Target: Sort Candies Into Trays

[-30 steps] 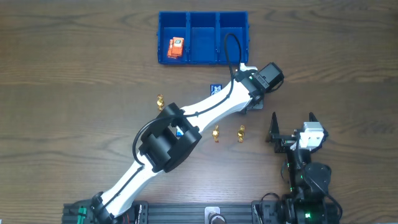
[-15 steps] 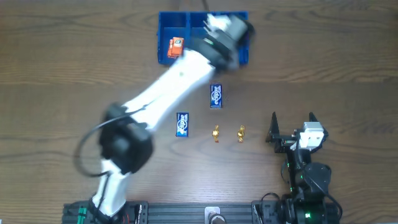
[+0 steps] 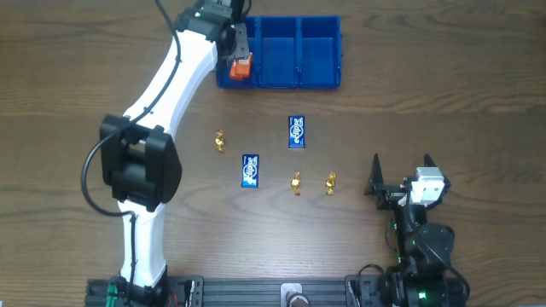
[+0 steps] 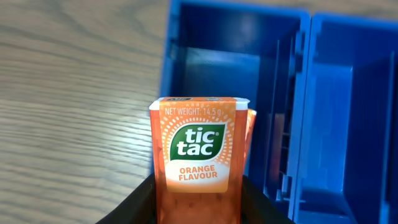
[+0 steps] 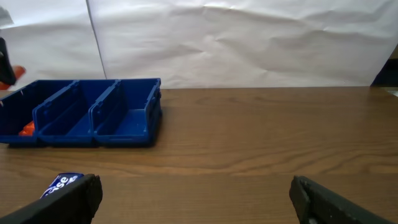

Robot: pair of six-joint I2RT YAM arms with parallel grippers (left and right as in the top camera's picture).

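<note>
While the left gripper (image 4: 199, 206) is hovering over the blue tray's (image 3: 281, 83) left compartment, its fingers are clamping an orange candy box (image 4: 199, 155), long axis along the fingers. The compartment is lying just beyond the box. The right gripper (image 3: 402, 175) is resting open, well apart.

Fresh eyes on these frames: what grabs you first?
The left gripper clamps an orange candy box at the left end compartment of the blue tray. Mid-table lie two blue-wrapped candies and three small gold candies, unsorted. The right gripper sits open near its base.
</note>
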